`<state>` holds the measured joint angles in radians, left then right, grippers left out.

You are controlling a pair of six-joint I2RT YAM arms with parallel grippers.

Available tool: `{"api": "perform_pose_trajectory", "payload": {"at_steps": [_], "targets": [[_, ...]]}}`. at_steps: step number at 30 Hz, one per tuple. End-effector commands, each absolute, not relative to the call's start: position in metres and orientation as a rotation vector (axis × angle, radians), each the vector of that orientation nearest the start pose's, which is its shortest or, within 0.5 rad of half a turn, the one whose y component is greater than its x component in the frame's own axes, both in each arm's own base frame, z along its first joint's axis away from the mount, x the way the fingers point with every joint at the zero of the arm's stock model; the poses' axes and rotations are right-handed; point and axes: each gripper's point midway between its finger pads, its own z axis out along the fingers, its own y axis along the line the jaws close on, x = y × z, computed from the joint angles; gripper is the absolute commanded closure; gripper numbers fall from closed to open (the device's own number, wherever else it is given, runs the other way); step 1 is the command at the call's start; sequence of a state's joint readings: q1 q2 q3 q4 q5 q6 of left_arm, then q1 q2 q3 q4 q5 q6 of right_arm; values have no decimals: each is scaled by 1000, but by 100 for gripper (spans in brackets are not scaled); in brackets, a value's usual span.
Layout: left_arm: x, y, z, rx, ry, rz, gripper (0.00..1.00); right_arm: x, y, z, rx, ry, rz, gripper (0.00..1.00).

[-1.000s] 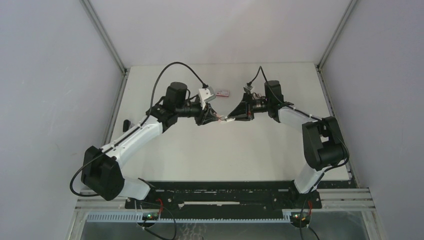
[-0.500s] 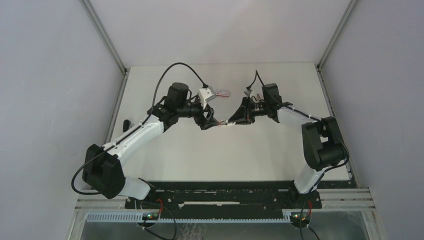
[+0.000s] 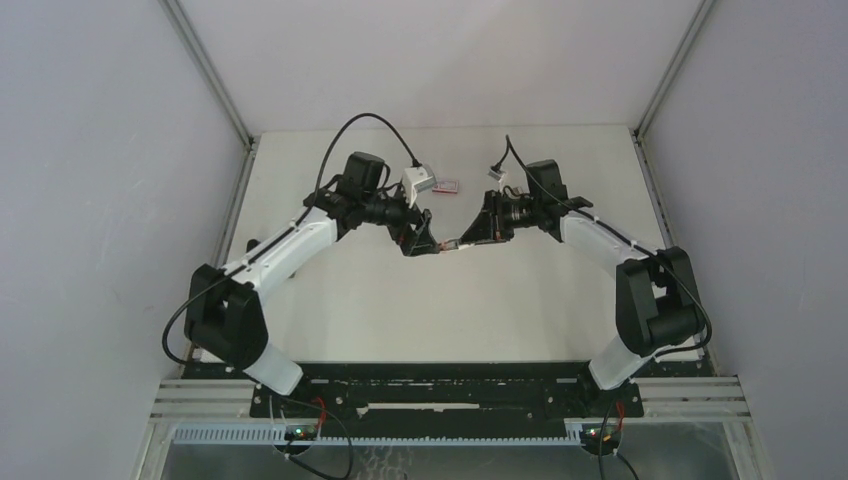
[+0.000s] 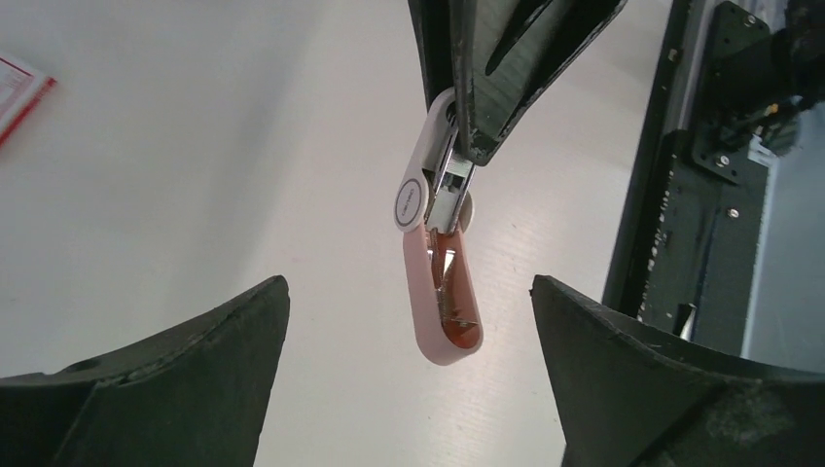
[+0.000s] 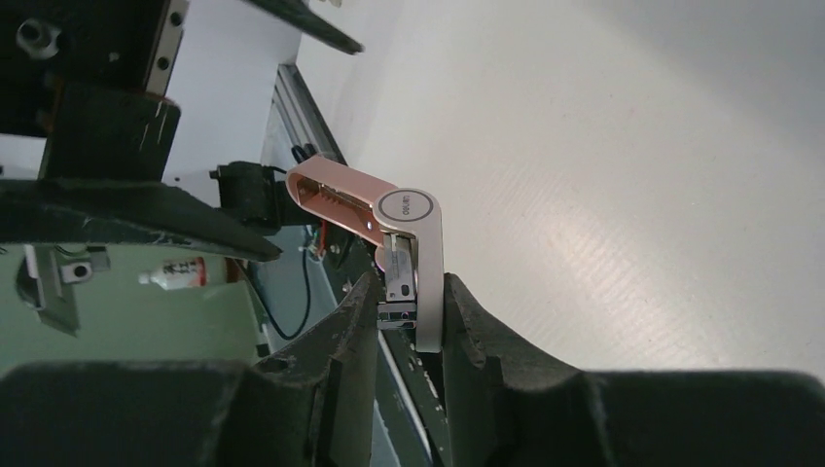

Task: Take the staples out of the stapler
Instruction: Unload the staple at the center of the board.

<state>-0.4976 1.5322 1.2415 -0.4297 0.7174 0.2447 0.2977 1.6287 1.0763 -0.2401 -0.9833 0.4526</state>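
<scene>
Above the white table [image 3: 450, 300], your right gripper [image 5: 409, 292] clamps the pink-and-white plastic stapler [image 5: 409, 243] swung open, presenting it to the empty, wide-open left gripper [image 4: 407, 284].

The stapler [image 4: 445, 306] is pale pink and white, the box [image 4: 21, 89] red-and-white, the fingers [image 4: 185, 379] black.
</scene>
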Motion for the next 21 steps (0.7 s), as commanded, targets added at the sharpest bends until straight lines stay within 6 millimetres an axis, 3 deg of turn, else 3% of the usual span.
{"api": "perform_pose_trajectory", "payload": {"at_steps": [1, 12, 21], "targets": [[288, -293, 207, 1209, 1908, -1076, 2, 295, 259, 190, -537, 2232, 1438, 91], [282, -300, 197, 1233, 1958, -1191, 12, 286, 266, 190, -671, 2194, 1338, 90], [272, -307, 191, 1260, 1955, -1299, 22, 275, 273, 195, -722, 2170, 1390, 90]]}}
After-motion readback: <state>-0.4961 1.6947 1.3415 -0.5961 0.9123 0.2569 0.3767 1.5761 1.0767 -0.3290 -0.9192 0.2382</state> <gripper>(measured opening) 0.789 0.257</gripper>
